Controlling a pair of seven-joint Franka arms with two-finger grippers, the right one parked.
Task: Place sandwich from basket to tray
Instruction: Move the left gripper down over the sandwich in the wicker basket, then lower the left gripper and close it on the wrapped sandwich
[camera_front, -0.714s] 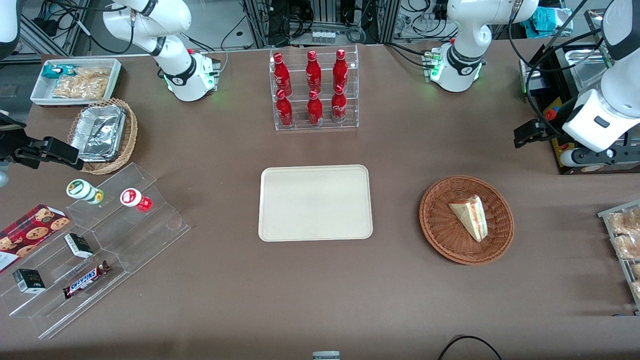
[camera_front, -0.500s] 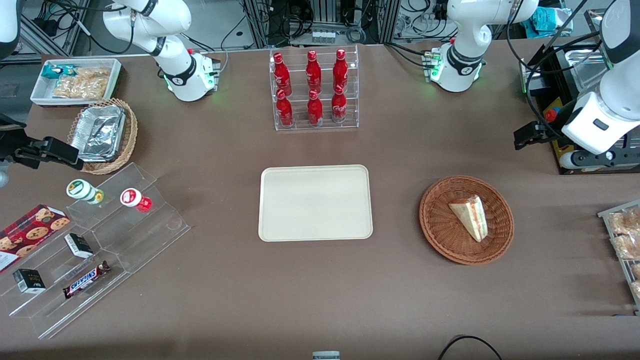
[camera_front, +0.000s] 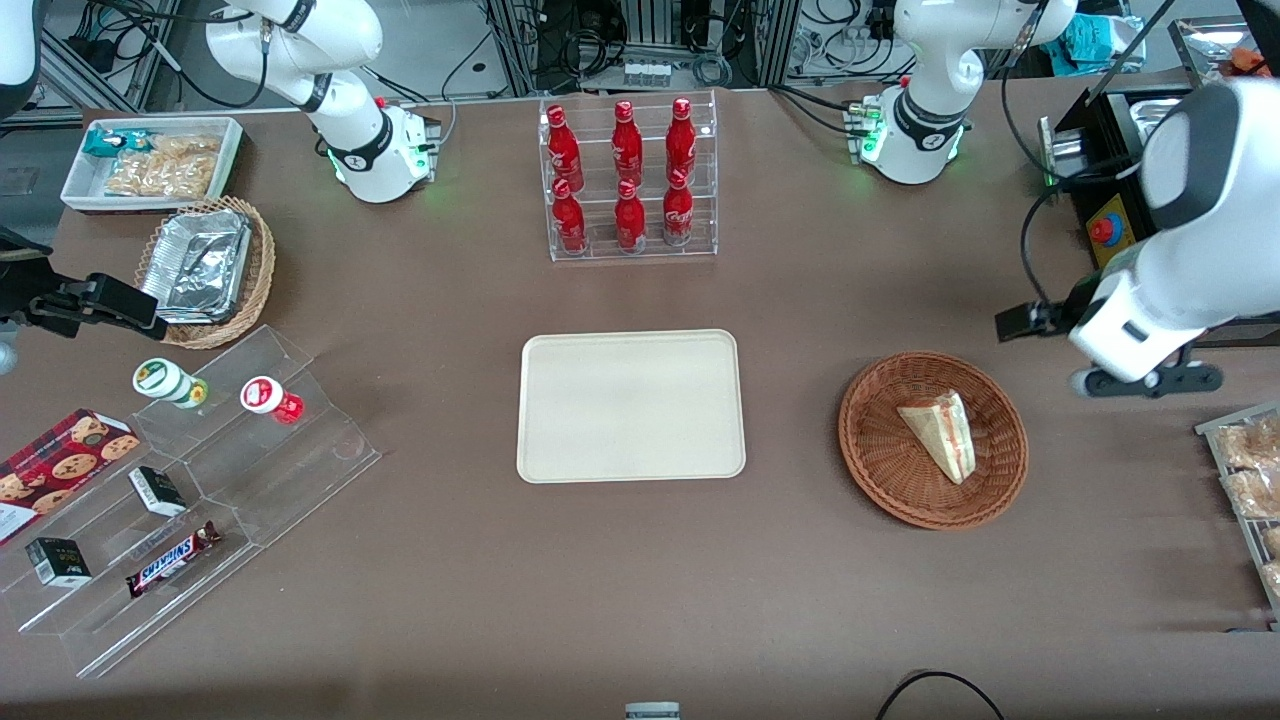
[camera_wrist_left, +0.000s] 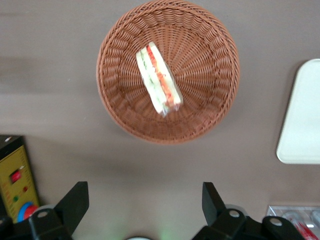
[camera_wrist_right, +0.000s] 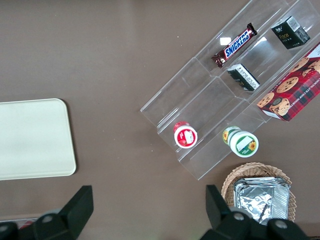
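Observation:
The sandwich (camera_front: 941, 433), a pale wedge with red and green filling, lies in the round reddish-brown wicker basket (camera_front: 880, 455). The cream tray (camera_front: 631, 405) lies bare beside the basket, toward the parked arm's end. My left gripper (camera_front: 1148, 383) hangs above the table beside the basket, toward the working arm's end and slightly farther from the front camera. In the left wrist view its open, empty jaws (camera_wrist_left: 145, 186) stand wide apart, short of the basket (camera_wrist_left: 120, 107) with the sandwich (camera_wrist_left: 158, 80); a tray corner (camera_wrist_left: 302, 125) shows too.
A clear rack of red bottles (camera_front: 628, 180) stands farther from the camera than the tray. A black box with a red button (camera_front: 1100, 230) sits near the working arm. A tray of baked snacks (camera_front: 1250, 480) lies at the table edge. Snack shelves (camera_front: 190, 500) lie toward the parked arm's end.
The left arm has swung nearer the front camera and toward the basket; the gripper now hangs close beside it. The sandwich, basket and tray have not moved.

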